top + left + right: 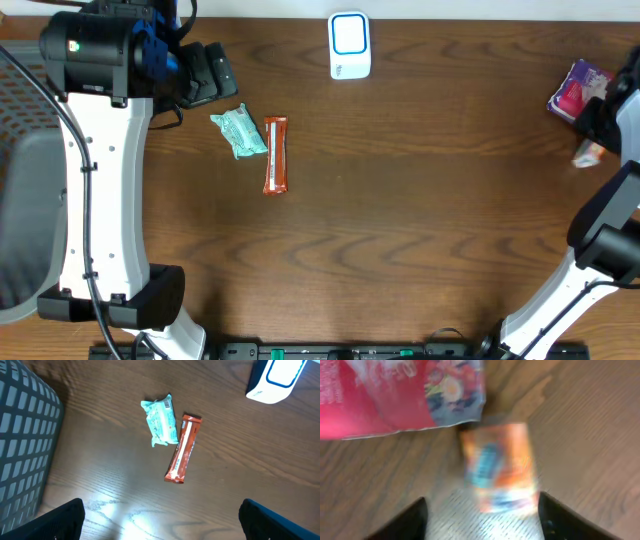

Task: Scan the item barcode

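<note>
Dark wood counter (420, 230), viewed from the room; landmark is the white scanner (349, 45) at its far edge. Left tool (161, 507), left of the scanner: fingers spread wide, empty. Right tool (481, 499), far right of the scanner: fingers parted, clamping nothing. Pink packet (575, 92), far right. Red-brown bar (276, 155) and teal packet (240, 132), side by side, left of the scanner. Small orange packet (497, 462), blurred, between the right tool's fingers, beside the pink packet.

Overhead: we are looking straight down on the table (400, 220). Left wrist: we are viewing the orange bar (183, 448) from well above, sharing it with overhead. Right wrist: we are sitting close over the pink packet (380, 395).
</note>
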Motion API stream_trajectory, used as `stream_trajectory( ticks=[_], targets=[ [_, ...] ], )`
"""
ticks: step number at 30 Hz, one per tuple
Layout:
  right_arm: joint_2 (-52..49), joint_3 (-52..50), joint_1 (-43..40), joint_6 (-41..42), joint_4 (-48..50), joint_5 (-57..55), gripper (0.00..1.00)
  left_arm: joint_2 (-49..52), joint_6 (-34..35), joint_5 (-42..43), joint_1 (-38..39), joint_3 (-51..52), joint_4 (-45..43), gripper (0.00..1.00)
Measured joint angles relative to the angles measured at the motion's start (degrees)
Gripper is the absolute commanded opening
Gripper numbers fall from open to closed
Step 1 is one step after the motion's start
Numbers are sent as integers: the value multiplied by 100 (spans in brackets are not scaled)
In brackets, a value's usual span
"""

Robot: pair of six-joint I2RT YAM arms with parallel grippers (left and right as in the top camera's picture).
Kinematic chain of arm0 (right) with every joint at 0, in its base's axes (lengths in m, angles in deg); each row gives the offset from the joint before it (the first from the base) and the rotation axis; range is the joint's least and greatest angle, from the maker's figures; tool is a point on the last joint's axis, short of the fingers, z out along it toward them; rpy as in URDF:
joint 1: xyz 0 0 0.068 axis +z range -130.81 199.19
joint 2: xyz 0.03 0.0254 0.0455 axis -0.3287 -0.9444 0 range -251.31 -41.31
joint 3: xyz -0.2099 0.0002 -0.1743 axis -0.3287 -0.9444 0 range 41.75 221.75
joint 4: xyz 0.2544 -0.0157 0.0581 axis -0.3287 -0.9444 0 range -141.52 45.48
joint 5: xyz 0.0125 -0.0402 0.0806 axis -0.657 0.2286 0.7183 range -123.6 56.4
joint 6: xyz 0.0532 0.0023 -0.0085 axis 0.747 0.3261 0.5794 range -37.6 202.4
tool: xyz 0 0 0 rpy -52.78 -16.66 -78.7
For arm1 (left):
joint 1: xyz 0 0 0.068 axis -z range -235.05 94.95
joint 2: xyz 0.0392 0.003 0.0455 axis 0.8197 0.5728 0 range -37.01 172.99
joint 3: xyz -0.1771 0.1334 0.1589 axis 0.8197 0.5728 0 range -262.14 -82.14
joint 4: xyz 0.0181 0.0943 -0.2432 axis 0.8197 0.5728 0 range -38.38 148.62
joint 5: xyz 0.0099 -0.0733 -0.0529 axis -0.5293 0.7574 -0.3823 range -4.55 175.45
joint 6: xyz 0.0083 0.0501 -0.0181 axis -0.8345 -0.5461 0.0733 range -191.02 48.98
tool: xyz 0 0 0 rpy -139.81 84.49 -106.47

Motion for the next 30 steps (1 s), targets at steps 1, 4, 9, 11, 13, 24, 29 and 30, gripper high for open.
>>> stream_trajectory(
  ticks=[1,4,9,11,13,24,29,30],
  targets=[
    [0,0,0,11,-17,76,81,0,0,0,0,2,0,98],
    [0,0,24,9,-35,361,82,0,2,0,0,0,0,98],
    [0,0,162,17,-52,1078,83,0,2,0,0,0,0,98],
    [13,0,313,17,-9,1414,83,0,2,2,0,0,0,98],
    [76,0,533,17,118,1812,85,0,2,0,0,2,0,98],
    [719,2,2374,52,245,4533,82,0,0,0,0,2,0,98],
    [407,2,3512,299,520,4868,78,0,2,0,0,0,0,98],
    [308,2,3722,409,632,4896,75,0,2,0,0,2,0,98]
  ],
)
